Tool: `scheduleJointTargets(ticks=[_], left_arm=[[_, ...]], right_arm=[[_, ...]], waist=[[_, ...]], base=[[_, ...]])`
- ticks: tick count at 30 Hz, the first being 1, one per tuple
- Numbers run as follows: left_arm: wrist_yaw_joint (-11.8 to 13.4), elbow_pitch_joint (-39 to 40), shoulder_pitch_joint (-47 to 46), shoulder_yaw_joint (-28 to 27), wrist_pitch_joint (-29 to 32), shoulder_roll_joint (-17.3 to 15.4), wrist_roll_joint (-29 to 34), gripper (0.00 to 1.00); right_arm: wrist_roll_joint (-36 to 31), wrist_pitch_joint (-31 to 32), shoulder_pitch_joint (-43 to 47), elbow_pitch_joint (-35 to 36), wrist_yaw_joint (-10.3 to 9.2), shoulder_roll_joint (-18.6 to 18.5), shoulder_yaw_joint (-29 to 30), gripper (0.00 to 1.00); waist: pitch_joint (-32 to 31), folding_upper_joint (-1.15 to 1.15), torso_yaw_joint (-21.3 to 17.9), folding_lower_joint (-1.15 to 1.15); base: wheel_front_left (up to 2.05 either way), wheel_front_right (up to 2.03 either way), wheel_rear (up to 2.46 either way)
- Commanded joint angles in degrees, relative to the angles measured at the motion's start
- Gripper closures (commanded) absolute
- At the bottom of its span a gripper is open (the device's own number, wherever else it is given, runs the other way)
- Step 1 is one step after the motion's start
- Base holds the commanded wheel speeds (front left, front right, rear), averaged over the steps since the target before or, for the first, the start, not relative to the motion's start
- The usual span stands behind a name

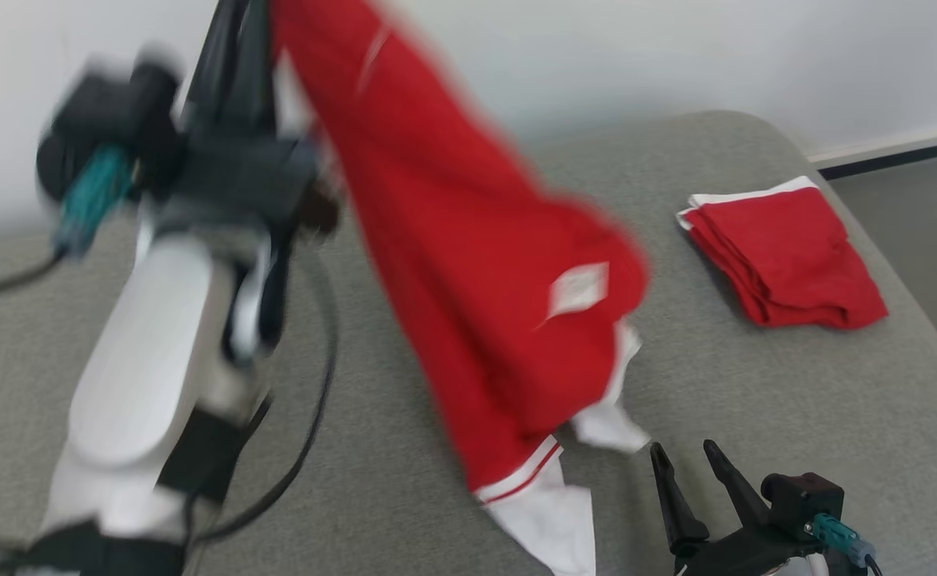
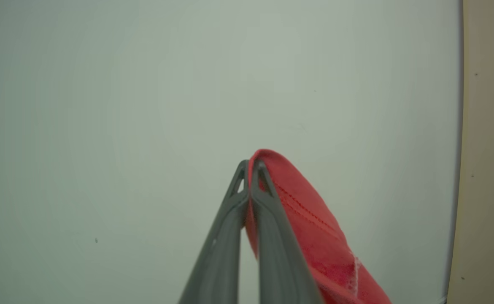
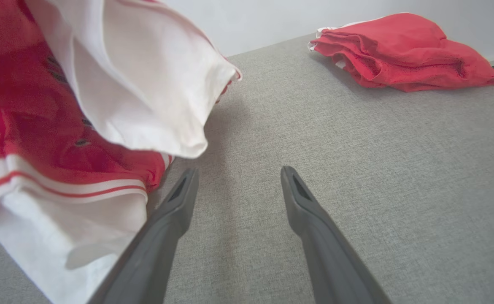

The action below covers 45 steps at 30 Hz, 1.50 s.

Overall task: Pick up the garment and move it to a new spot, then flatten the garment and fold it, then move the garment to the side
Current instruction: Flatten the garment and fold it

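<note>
Left fingers point(image 2: 241, 196) clamp an edge of the red garment point(image 1: 484, 264) high so it hangs loose, hem down at the grey surface point(image 1: 756, 416); my right fingers point(image 3: 301, 207) stand apart just beside that hem, ready to catch it.

Wall point(image 1: 676, 48): plain and white, rising behind the far edge of the work surface; greyish-green in the left wrist view.
Work surface point(image 1: 756, 400): wide, covered in grey woven fabric, with a rounded far right corner.
Skirting point(image 1: 892, 146): pale strip at the wall's foot, with a dark line under it.
Floor point(image 1: 924, 240): grey, past the surface's right edge.
Panel point(image 2: 489, 147): beige, upright, meeting the wall at a dark seam.
Light: soft and even.
</note>
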State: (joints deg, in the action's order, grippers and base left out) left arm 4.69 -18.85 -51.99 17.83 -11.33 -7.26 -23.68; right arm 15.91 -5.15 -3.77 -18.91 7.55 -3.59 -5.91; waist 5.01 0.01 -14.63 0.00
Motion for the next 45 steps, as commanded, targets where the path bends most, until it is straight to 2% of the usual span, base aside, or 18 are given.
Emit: scheduleJointTargets(ticks=[1,6,7,8,12,15,19,20,23,24,30,35,41,45], left_arm=[[0.42,-0.54,3.28,-0.68,-0.31,-1.23,-0.21,1.00],[3.10,-6.23,21.20,-7.00,-0.01,-5.89,-5.51,1.00],[3.42,-7.52,23.80,-8.03,0.58,-6.51,-6.61,0.91],[3.72,-8.56,25.67,-9.25,0.62,-7.20,-7.39,0.00],[4.23,-12.47,32.04,-11.78,2.56,-9.59,-9.87,0.00],[4.43,-12.50,34.42,-13.09,3.01,-11.42,-10.45,0.00],[2.10,-8.74,35.54,-10.82,3.58,-11.83,-9.44,0.00],[0.63,-6.07,34.90,-7.75,4.69,-10.96,-8.18,0.00],[-0.98,-2.65,33.16,-2.65,7.45,-9.34,-5.81,0.00],[-0.98,-2.65,33.16,-2.65,7.45,-9.34,-5.81,0.00],[-4.65,-1.32,28.87,5.92,14.12,-4.87,-3.87,0.00],[-4.91,-3.57,25.46,8.12,18.62,-1.20,-5.32,0.00],[-3.70,-6.07,22.72,9.18,21.70,0.90,-5.87,0.00],[-2.05,-7.95,21.05,9.56,23.21,0.81,-4.92,0.00]], right_arm=[[-0.47,0.10,-0.26,0.55,-0.13,-0.06,-0.11,0.00],[-0.46,0.72,-0.04,1.14,-0.13,-0.48,-0.07,0.00],[-0.49,0.85,0.06,1.27,-0.13,-0.64,0.02,0.00],[-0.56,0.95,0.07,1.44,-0.13,-0.71,-0.14,0.00],[-0.73,1.59,0.15,2.23,-0.13,-0.98,-0.59,0.00],[-0.85,1.95,0.37,2.57,-0.13,-1.03,-0.72,0.00],[-0.56,2.39,1.27,2.73,-0.13,-1.24,-0.62,0.00],[-0.45,2.47,1.54,2.82,-0.13,-1.19,-0.80,0.00],[-0.15,2.71,1.21,2.95,-0.13,-1.17,-1.29,0.00],[-0.15,2.71,1.21,2.95,-0.13,-1.17,-1.29,0.00],[0.33,2.16,0.06,2.62,-0.13,-1.10,-1.71,0.00],[0.64,1.40,-0.43,2.03,-0.13,-0.70,-1.52,0.00],[1.02,0.24,-0.78,1.14,-0.13,-0.10,-1.21,0.00],[1.38,-0.77,-1.18,0.18,-0.13,0.18,-1.64,0.00]], waist=[[0.95,-0.01,2.41,0.00],[1.62,-0.01,4.76,0.00],[1.72,-0.01,5.27,0.00],[1.80,-0.01,5.66,0.00],[1.55,-0.01,7.11,0.00],[1.15,-0.01,7.89,0.00],[0.57,-0.01,8.90,0.00],[0.34,-0.01,8.96,0.00],[0.24,-0.01,8.27,0.00],[0.24,-0.01,8.27,0.00],[1.21,-0.01,4.04,0.00],[2.91,-0.01,-0.70,0.00],[4.65,-0.01,-4.93,0.00],[5.31,-0.01,-6.29,0.00]], base=[[0.00,0.00,0.00],[0.00,0.00,0.00],[0.00,0.00,0.00],[0.00,0.00,0.00],[0.00,0.00,0.00],[0.00,0.00,0.00],[0.00,0.00,0.00],[0.00,0.00,0.00],[0.00,0.00,0.00],[0.00,0.00,0.00],[0.00,0.00,0.00],[0.00,0.00,0.00],[0.00,0.00,0.00],[0.00,0.00,0.00]])
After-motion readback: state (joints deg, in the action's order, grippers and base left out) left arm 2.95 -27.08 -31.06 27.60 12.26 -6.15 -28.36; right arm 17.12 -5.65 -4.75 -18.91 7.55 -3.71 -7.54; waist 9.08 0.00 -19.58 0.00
